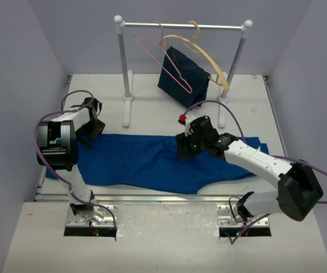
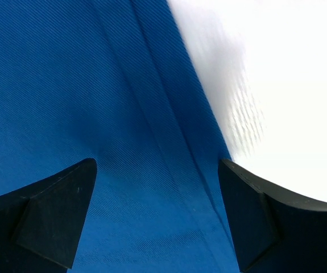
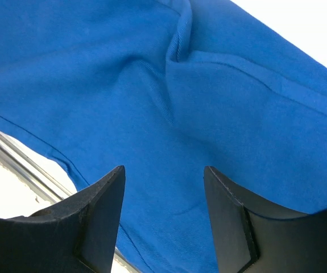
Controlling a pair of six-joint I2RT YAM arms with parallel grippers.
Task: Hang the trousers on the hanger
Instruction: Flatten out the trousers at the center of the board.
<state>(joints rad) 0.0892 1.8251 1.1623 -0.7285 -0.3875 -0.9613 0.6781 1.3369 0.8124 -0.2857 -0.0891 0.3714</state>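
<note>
The royal-blue trousers (image 1: 140, 162) lie spread flat across the table, reaching from left to right. The pink-red wire hanger (image 1: 164, 58) hangs by its hook on the rail at the back, apart from the trousers. My left gripper (image 1: 89, 132) sits low over the trousers' upper left edge. In the left wrist view its jaws (image 2: 157, 165) stand open over the cloth (image 2: 66, 85), with the cloth's edge by the right finger. My right gripper (image 1: 183, 151) hovers over the middle of the trousers. There the gripper (image 3: 163, 169) is open above a wrinkled fold (image 3: 177, 45), with nothing held.
A white rail (image 1: 180, 25) on two posts stands at the back. A pale wooden hanger (image 1: 208, 60) on it carries a dark navy garment (image 1: 180, 77). White table surface (image 1: 152, 91) shows behind the trousers. A metal strip (image 1: 152, 198) runs along the front edge.
</note>
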